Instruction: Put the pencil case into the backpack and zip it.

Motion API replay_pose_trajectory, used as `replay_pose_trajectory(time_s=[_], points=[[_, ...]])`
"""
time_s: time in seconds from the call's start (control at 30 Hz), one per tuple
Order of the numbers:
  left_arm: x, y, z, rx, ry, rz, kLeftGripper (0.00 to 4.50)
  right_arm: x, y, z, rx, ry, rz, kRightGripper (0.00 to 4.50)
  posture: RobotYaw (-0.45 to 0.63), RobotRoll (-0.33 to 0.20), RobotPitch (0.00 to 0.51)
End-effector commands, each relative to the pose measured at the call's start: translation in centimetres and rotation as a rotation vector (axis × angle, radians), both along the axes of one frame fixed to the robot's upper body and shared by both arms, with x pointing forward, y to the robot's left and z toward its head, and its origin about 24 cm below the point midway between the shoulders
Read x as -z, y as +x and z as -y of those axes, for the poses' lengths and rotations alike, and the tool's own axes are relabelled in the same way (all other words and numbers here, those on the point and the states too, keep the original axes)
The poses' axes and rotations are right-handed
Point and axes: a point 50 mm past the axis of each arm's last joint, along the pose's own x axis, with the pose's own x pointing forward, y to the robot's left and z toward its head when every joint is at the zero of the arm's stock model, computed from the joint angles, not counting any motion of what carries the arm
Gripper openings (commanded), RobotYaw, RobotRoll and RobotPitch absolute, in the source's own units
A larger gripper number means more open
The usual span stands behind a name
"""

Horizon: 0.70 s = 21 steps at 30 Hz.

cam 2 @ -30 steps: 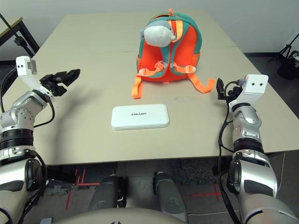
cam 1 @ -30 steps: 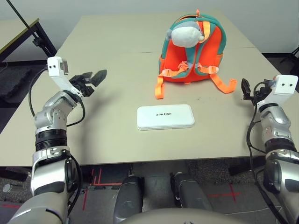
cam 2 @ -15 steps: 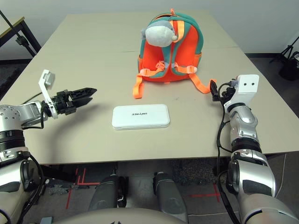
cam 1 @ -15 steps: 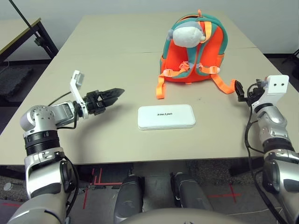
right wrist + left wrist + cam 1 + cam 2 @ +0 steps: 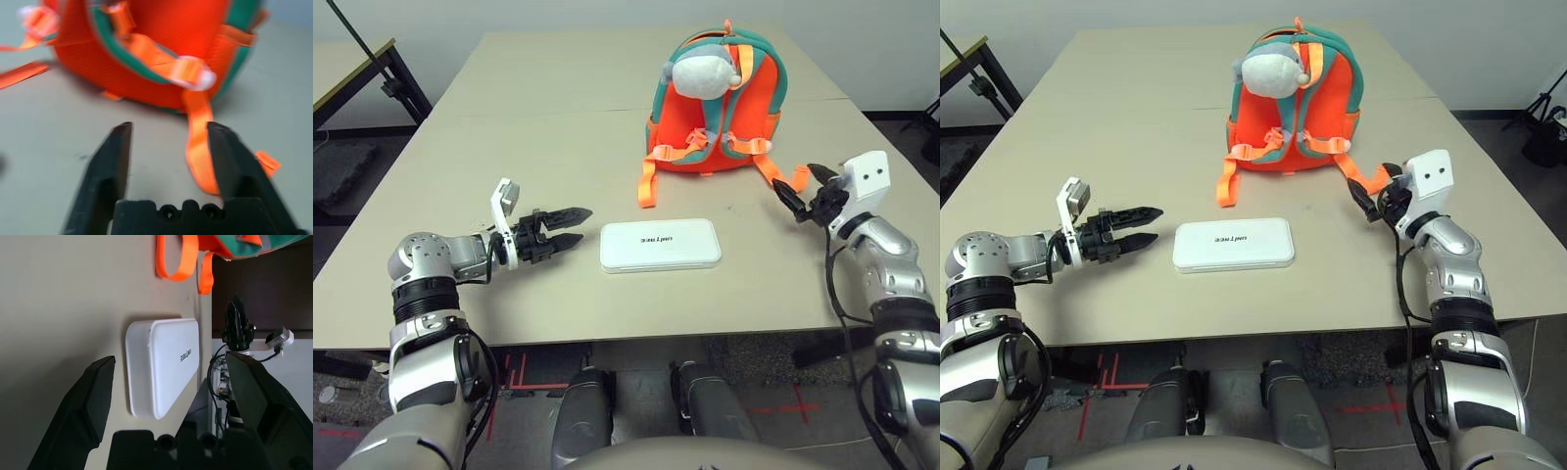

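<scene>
1. Leftmost, left hand point(image 5: 570, 219): fingers apart, empty, held low over the desk point(image 5: 509, 117), aimed at the short end of the pencil case point(image 5: 661, 244) and just beside it, not touching.
2. Likely to go wrong here: fingers pushing the flat case along the smooth top instead of closing on it; low profile leaves little to pinch, so a slip or a skid toward the right is possible.
3. Centre: case lying flat, lettering up, near the front edge; a hard nudge could send it off that edge.
4. Behind it, backpack point(image 5: 715, 108) upright, plush toy point(image 5: 703, 71) on top, straps trailing forward; cannot tell whether the zip is open.
5. Right hand point(image 5: 1371, 200): fingers apart, empty, close to a loose strap point(image 5: 199, 142); risks snagging it and tipping the bag.
6. Plenty of bare desk left and behind; little room in front.
</scene>
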Motion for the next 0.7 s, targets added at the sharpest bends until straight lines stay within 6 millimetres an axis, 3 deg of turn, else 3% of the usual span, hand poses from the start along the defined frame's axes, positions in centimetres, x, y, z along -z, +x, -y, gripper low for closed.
replay_pose_trajectory(time_s=[0.03, 0.17, 0.4, 0.7], points=[[0.7, 0.0, 0.1, 0.017, 0.026, -0.045, 4.50, 0.0, -0.5, -0.8, -0.074, -0.062, -0.044, 1.63, -0.19, 0.000, 0.106], [1.2, 0.2, 0.6, 0.035, 0.020, -0.067, 4.50, -0.2, -1.0, -1.5, -0.155, -0.138, -0.075, 0.06, -0.19, 0.000, 0.107], [1.9, 0.6, 1.5, 0.061, 0.026, -0.076, 4.50, 0.2, -2.3, -2.4, -0.354, -0.413, -0.190, 0.02, -0.20, 0.000, 0.103], [1.9, 0.7, 2.0, 0.077, -0.013, -0.081, 4.50, 0.8, -2.4, -4.4, -0.447, -0.457, -0.237, 0.02, -0.21, 0.000, 0.100]])
